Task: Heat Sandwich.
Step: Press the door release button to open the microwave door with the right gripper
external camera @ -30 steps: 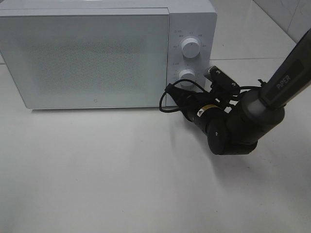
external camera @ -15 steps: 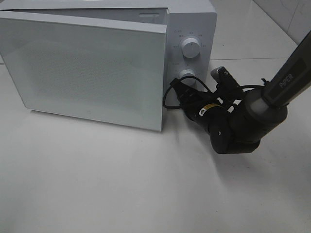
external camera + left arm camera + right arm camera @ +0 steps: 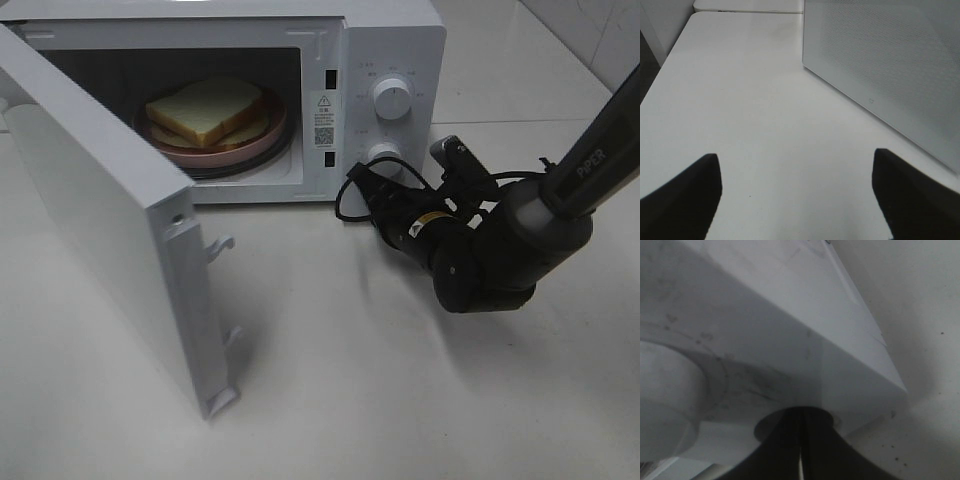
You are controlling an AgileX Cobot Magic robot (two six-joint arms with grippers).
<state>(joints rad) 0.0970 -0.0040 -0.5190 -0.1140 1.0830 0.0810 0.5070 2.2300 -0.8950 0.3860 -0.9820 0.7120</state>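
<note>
The sandwich point(image 3: 210, 110), two pale bread slices, lies on a round pink plate point(image 3: 270, 128) inside the white microwave point(image 3: 400, 40). The microwave door point(image 3: 110, 220) stands swung wide open to the left. My right gripper point(image 3: 368, 187) is at the bottom of the control panel, just below the lower knob point(image 3: 384, 154). In the right wrist view the right gripper point(image 3: 800, 450) is shut, with its tips against the panel point(image 3: 765, 315). My left gripper point(image 3: 797, 200) is open and empty over the bare table, next to the door's outer face point(image 3: 890, 65).
The upper knob point(image 3: 391, 97) sits above the lower one. The open door's edge with its latch hooks point(image 3: 222, 245) juts out over the white table point(image 3: 350, 400). The right arm point(image 3: 500, 255) lies across the table right of the microwave.
The microwave door went from closed to half open to wide open, and the sandwich on its plate came into view. The right gripper stayed at the panel's lower end.
</note>
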